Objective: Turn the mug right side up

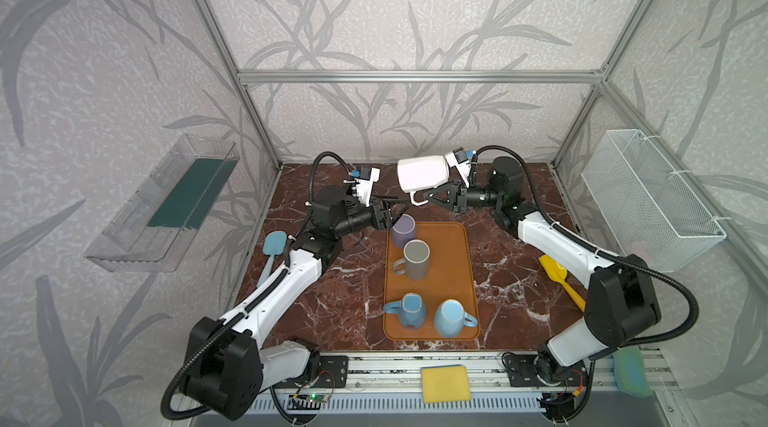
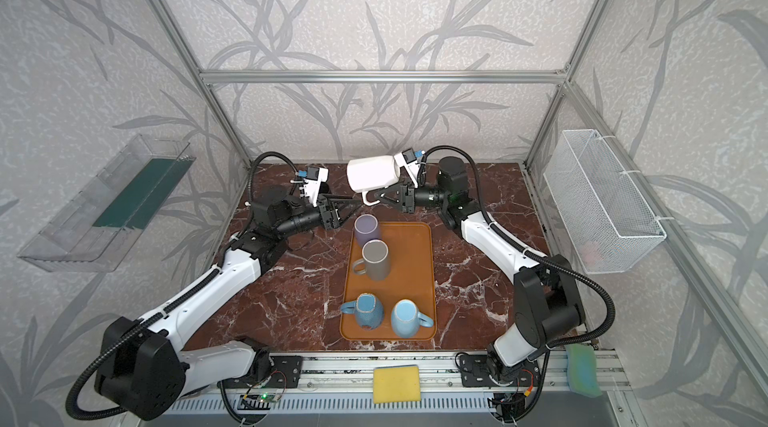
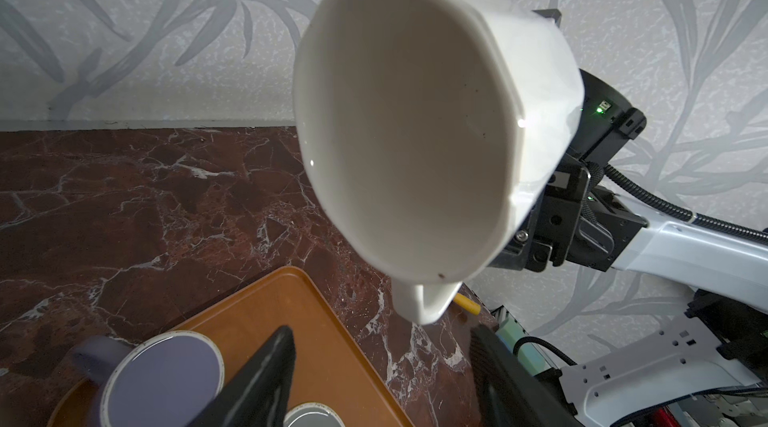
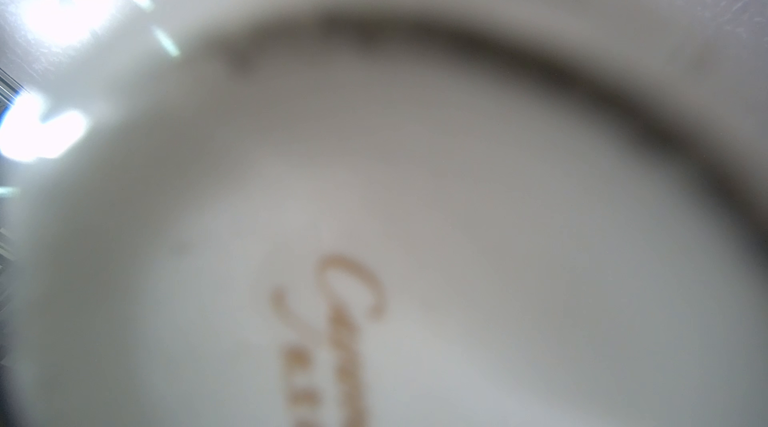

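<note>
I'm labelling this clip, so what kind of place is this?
Probably a robot test cell dressed as a kitchen counter: wallpapered panels in an aluminium frame, two arms bolted to a rail, and a tray of mugs on a marble-look tabletop.

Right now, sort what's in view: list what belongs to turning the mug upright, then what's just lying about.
Job: white mug, on its side in the right jaws; left jaws, open; orange tray with four more mugs.
Lying about: blue spatula, yellow spatula, yellow sponge, green sponge, wire basket, clear bin.
</note>
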